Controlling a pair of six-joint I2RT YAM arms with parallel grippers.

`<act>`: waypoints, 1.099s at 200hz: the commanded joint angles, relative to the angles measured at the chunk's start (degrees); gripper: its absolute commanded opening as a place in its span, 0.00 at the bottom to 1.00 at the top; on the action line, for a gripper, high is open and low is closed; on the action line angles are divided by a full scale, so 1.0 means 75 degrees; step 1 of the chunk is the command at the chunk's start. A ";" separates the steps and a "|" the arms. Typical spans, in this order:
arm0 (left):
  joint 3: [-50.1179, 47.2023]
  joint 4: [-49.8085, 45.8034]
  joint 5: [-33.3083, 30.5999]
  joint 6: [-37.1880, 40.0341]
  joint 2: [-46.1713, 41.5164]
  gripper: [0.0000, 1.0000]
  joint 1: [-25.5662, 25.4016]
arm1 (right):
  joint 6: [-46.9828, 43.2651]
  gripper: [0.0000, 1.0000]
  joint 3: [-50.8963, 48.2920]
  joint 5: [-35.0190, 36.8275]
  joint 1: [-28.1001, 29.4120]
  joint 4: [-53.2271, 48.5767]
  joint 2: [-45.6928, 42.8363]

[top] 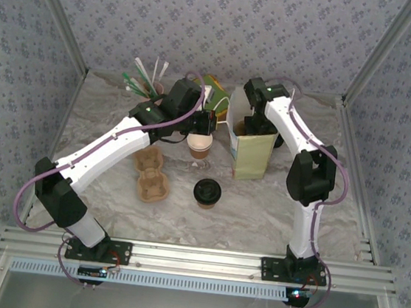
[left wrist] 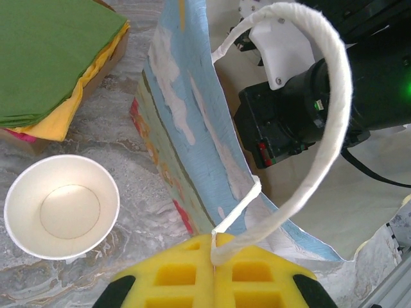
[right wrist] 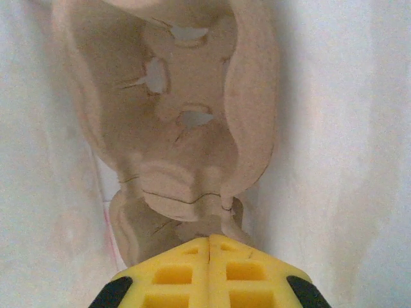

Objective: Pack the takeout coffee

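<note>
The takeout coffee [top: 207, 192], a small brown cup under a black lid, stands alone on the table in front of the paper bag [top: 253, 156]. My left gripper [left wrist: 215, 247] is shut on the bag's white rope handle [left wrist: 334, 96] and holds it up at the bag's left side [top: 210, 123]. My right arm [top: 290, 130] reaches down into the bag. Inside, my right gripper [right wrist: 210, 239] is shut, empty, at the near edge of a brown cardboard cup carrier [right wrist: 186, 122], which stands on end between the bag's white walls.
A lidless brown cup [top: 199, 148] with a white inside [left wrist: 62, 205] stands just left of the bag. A second cardboard carrier [top: 151, 174] lies on the table to the left. Green and yellow napkins [left wrist: 51, 58] and straws [top: 143, 80] sit at the back.
</note>
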 commanded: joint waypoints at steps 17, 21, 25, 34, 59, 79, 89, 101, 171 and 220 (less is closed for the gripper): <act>0.0126 -0.0154 -0.0181 0.0153 -0.0061 0.00 -0.0062 | 0.0275 0.00 0.0236 0.0323 0.0015 -0.0522 -0.0104; 0.0131 -0.0149 -0.0185 0.0146 -0.0057 0.00 -0.0066 | 0.0283 0.00 0.0239 0.0346 0.0020 -0.0543 -0.0111; 0.0136 -0.0146 -0.0195 0.0146 -0.0061 0.00 -0.0064 | 0.0289 0.00 0.0233 0.0368 0.0023 -0.0559 -0.0121; 0.0136 -0.0153 -0.0183 0.0145 -0.0048 0.00 -0.0067 | 0.0289 0.00 0.0202 0.0411 0.0009 -0.0561 -0.0143; 0.0149 -0.0156 -0.0181 0.0153 -0.0035 0.00 -0.0085 | 0.0254 0.00 0.0127 0.0428 -0.0052 -0.0491 -0.0170; 0.0153 -0.0155 -0.0139 0.0152 -0.0021 0.00 -0.0107 | 0.0219 0.00 0.0079 0.0413 -0.0125 -0.0426 -0.0170; 0.0175 -0.0181 -0.0144 0.0162 -0.0024 0.00 -0.0097 | 0.0210 0.00 0.0069 0.0391 -0.0157 -0.0398 -0.0158; 0.0177 -0.0189 -0.0146 0.0163 -0.0032 0.00 -0.0108 | 0.0180 0.00 0.0044 0.0389 -0.0179 -0.0368 -0.0147; 0.0195 -0.0238 -0.0087 0.0172 -0.0041 0.00 -0.0123 | 0.0130 0.00 -0.0191 0.0385 -0.0400 -0.0035 0.0049; 0.0206 -0.0294 -0.0029 0.0179 -0.0065 0.00 -0.0160 | 0.0189 0.00 -0.0203 0.0532 -0.0450 0.0107 0.0296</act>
